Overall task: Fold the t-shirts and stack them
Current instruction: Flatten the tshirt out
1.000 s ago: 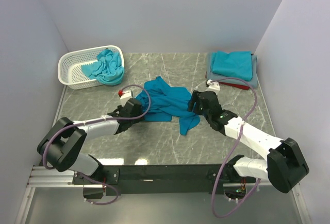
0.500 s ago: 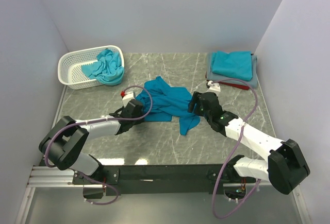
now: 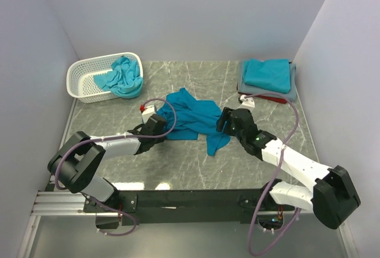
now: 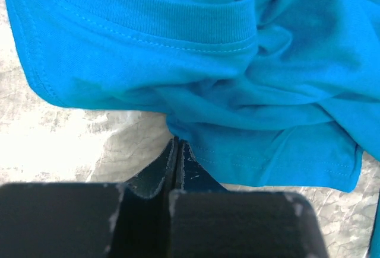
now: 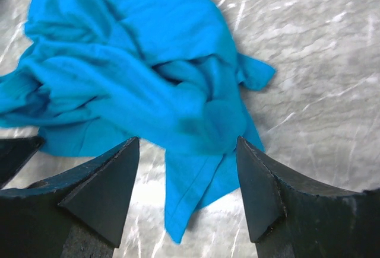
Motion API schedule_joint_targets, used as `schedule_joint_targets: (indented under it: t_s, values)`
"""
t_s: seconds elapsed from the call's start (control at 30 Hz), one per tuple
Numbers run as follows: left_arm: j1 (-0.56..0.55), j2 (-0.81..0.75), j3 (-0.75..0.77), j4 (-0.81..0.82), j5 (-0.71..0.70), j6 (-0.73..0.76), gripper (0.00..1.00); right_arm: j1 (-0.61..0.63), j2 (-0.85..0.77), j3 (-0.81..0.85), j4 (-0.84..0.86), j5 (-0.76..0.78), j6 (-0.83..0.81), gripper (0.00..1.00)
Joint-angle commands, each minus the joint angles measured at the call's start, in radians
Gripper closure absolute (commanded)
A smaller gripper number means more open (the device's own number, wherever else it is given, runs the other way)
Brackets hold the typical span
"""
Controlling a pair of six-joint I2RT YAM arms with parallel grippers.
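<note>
Meeting hem of teal t-shirt (image 4: 237,92) in wrist view, left gripper (image 4: 177,149) closed; right gripper (image 5: 187,143) open.

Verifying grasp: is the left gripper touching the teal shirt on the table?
Touching. In the left wrist view, the tips of the shut left gripper meet the hem of the teal shirt with no gap showing. Whether any cloth is actually pinched is unclear.

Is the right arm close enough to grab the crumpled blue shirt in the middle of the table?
Probably yes. The right pincer is open and pointing at the crumpled blue shirt from close by, and nothing sits between them.
</note>
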Motion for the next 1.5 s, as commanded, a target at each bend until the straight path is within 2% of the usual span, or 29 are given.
schedule_joint_targets:
  t_s: [0.0,0.17,0.4,0.63,0.87,1.03,1.4,1.47]
  values:
    - [-0.006,-0.02,0.035,-0.098,-0.017,0.011,1.0,0.039,-0.06,-0.018,-0.023,0.015,0.018,0.28]
    - [0.006,-0.155,0.17,-0.162,-0.15,0.081,1.0,0.103,-0.1,-0.044,-0.083,0.058,0.061,0.28]
    - [0.089,-0.287,0.307,-0.187,-0.239,0.168,1.0,0.183,-0.068,-0.098,-0.129,0.075,0.137,0.31]
    - [0.222,-0.363,0.256,-0.173,-0.169,0.198,1.0,0.217,-0.034,-0.116,-0.141,0.104,0.211,0.34]
    - [0.336,-0.384,0.236,-0.182,-0.195,0.201,1.0,0.26,0.002,-0.116,-0.127,0.058,0.236,0.4]
    - [0.36,-0.398,0.213,-0.169,-0.16,0.201,1.0,0.283,0.052,-0.135,-0.047,0.001,0.262,0.44]
    - [0.368,-0.387,0.209,-0.164,-0.143,0.2,1.0,0.309,0.115,-0.132,-0.047,0.009,0.291,0.52]
    - [0.366,-0.384,0.207,-0.164,-0.141,0.2,1.0,0.309,0.117,-0.127,-0.044,0.008,0.288,0.56]
